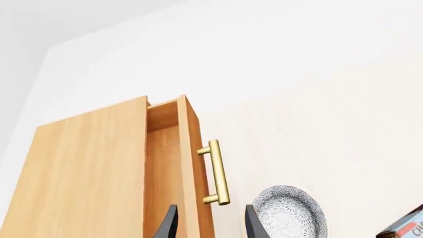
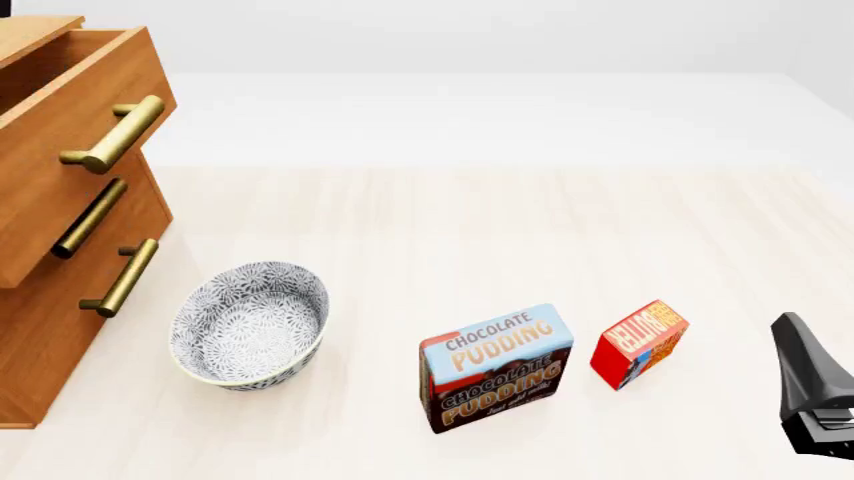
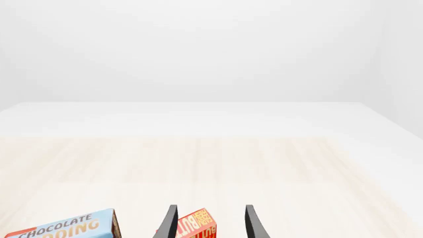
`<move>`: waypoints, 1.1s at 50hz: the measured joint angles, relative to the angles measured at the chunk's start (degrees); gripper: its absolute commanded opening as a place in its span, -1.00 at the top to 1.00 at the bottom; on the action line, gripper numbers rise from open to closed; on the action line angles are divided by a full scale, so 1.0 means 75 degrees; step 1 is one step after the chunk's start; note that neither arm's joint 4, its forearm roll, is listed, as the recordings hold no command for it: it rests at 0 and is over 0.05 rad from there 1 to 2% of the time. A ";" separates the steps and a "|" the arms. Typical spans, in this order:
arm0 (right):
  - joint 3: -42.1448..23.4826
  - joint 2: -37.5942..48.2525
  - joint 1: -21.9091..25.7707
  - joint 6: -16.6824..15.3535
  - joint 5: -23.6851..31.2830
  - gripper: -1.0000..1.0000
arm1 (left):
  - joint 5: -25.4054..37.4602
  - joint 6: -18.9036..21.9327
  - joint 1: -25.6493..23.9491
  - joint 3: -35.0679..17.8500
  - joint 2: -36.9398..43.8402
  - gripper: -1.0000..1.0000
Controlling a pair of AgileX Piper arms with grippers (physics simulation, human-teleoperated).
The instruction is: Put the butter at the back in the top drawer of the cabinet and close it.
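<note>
Left jaws point(image 1: 211, 225): your L wrist view shows two dark tips spread apart w/ nothing between them; not seen in front view.
Right jaws point(image 3: 211, 223): tips apart, gripping nothing; front view shows only a dark part of your R gripper at the frame's right edge.
Butter point(image 2: 639, 343): on the tabletop point(image 2: 467, 220), lying just ahead of your R jaws; in R wrist view its red end point(image 3: 196, 229) sits in the gap between the tips, slightly toward one tip; contact can't be told.
Pudding box point(image 2: 497, 367): just beside the butter, on the side away from your R jaws; apart from it; front face tilted up.
Top drawer point(image 2: 67, 120): pulled part-way out; its brass handle point(image 1: 217, 172) is right ahead of your L jaws, beyond the tips; inside looks bare where visible.
Cabinet point(image 2: 40, 330): directly ahead of your L jaws; well apart from your R jaws; two lower drawers flush.
Bowl point(image 2: 250, 322): patterned gray-white, near cabinet foot; beside one L tip in wrist view.
</note>
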 measured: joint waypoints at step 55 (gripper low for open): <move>0.0000 0.0000 0.0000 0.0000 0.0000 -1.00 | 0.0488 -0.0901 0.0246 -0.0370 0.0711 -1.00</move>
